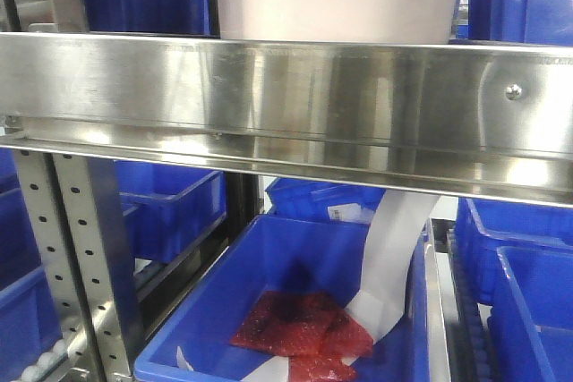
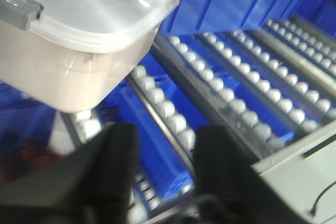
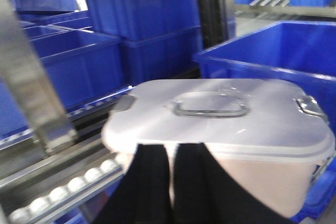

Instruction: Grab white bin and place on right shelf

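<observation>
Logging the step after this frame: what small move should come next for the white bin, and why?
Probably back the right gripper away from the white bin. The bin already sits behind the right shelf front rail, on the white rollers, and the left gripper is open and clear of it. Whether the right gripper has let go cannot be told.

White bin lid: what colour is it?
White, with a grey recessed handle; the white bin shows it best in the right wrist view.
</observation>
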{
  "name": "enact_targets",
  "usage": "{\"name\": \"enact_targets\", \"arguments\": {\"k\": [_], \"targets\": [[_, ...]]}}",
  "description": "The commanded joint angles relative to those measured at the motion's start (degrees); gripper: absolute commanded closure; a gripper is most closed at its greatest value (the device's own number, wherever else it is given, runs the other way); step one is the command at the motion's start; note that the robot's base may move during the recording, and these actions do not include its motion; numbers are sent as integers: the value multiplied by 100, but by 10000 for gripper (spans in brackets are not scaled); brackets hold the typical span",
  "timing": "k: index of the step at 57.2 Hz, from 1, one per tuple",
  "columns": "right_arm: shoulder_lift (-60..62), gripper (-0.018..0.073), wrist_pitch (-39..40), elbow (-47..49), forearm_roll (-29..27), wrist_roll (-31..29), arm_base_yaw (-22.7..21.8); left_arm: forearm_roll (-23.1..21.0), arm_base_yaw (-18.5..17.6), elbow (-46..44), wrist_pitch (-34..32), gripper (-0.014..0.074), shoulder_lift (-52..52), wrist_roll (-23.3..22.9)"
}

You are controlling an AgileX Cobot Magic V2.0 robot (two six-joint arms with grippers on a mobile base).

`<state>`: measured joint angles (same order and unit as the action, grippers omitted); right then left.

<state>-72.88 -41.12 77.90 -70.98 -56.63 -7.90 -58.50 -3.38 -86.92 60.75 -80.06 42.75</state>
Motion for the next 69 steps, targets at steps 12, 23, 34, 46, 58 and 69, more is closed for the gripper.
{"name": "enact_targets", "arguments": {"k": [12, 23, 34, 46, 58, 69], "targets": [[1520, 482, 532, -1300, 890, 412, -29, 2406, -33, -164, 93, 639, 870, -2185], [2781, 482, 1131, -2887, 1137, 419, -29, 3731, -86, 420, 489, 663, 1105, -3121], [4123, 482, 2086, -4313, 1137, 402, -29, 4114, -136, 1706, -266, 689, 1846, -3234], [5334, 482, 2743, -5210, 1137, 402, -29, 4162, -136, 3428, -2381, 715, 3384, -3223], [5697, 482, 3029, -5357, 1137, 402, -29, 4173, -136, 5052, -4181, 715, 4718, -3184], [5697, 482, 2987, -5357, 1137, 402, -17, 4173, -136, 5902, -5279, 715, 5328, -3184]]}}
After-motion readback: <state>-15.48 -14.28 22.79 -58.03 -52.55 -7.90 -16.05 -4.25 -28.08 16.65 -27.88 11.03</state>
